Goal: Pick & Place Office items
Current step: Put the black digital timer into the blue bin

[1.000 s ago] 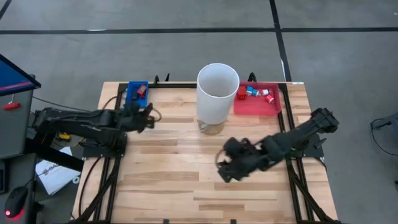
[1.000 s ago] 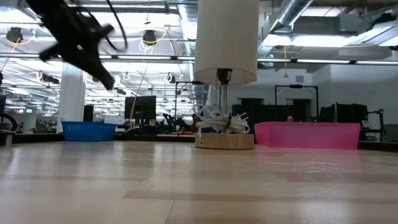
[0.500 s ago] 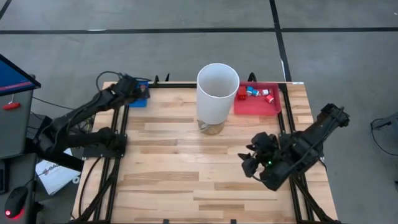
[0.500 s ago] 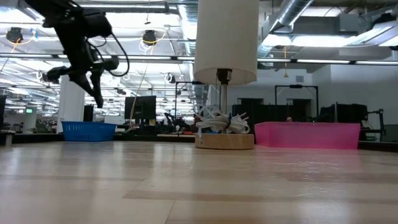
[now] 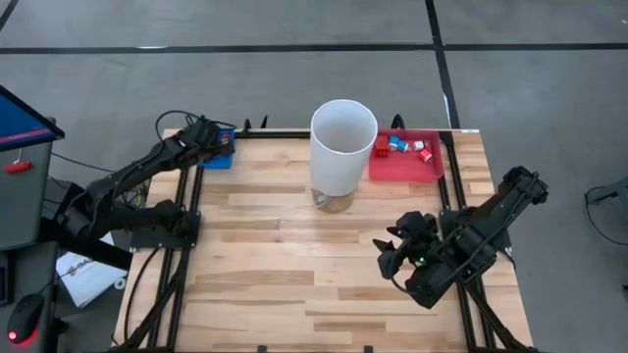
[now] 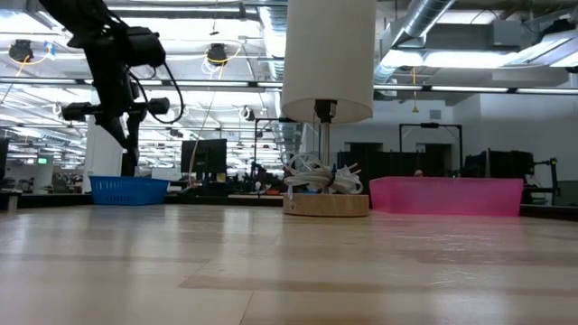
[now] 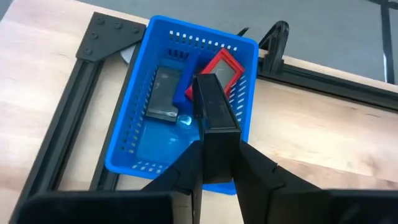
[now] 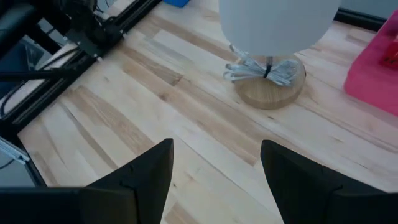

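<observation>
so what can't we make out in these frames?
- Blue tray contents: left wrist view, the left gripper and the black piece it holds cover the middle; high view, the arm covers the tray.
- Red tray pieces: high view, too small to identify; low view, wall hides them.
- Right gripper: out of the low view.

We are in a large open robotics lab or industrial workspace: exposed ducts and pipes run under the ceiling beside strip lights, rows of monitors and benches fill the background, and the wooden table stands on a taped concrete floor
</observation>
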Controlling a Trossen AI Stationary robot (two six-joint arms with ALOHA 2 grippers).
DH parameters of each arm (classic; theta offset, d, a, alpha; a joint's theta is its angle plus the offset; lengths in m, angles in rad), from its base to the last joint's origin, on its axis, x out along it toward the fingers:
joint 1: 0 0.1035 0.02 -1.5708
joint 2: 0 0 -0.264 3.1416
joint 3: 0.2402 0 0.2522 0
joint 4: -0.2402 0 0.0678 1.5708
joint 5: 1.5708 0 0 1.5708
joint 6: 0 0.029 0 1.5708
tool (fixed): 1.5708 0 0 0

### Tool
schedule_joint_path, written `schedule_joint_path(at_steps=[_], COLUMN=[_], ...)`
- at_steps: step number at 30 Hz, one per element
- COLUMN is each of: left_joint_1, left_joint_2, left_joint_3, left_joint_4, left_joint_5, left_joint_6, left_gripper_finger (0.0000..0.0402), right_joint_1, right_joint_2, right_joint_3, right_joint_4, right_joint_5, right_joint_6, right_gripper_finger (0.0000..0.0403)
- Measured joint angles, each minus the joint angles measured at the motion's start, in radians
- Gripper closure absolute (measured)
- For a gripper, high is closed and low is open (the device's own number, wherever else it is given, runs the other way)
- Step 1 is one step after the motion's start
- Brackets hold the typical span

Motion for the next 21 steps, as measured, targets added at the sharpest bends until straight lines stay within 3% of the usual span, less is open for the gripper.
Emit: schedule_joint_path(at_steps=[12, 21], left_joint_1=[0.001, 0.001], left_joint_2=[0.146, 0.148], left_joint_3=[0.000, -0.016], left_joint_4=[0.027, 0.050], left_joint_5=[-0.014, -0.037], left_joint_6=[0.057, 0.096], left_gripper_finger=[0.0340, 0.0312], right_joint_1=[0.026, 0.060], right_joint_2=[0.012, 0.012], right_joint_3=[0.000, 0.000], right_joint_4=[-0.015, -0.090], right_joint_5=[0.007, 0.029], right_joint_6=[0.081, 0.184], right_gripper_finger=[0.0168, 0.0168])
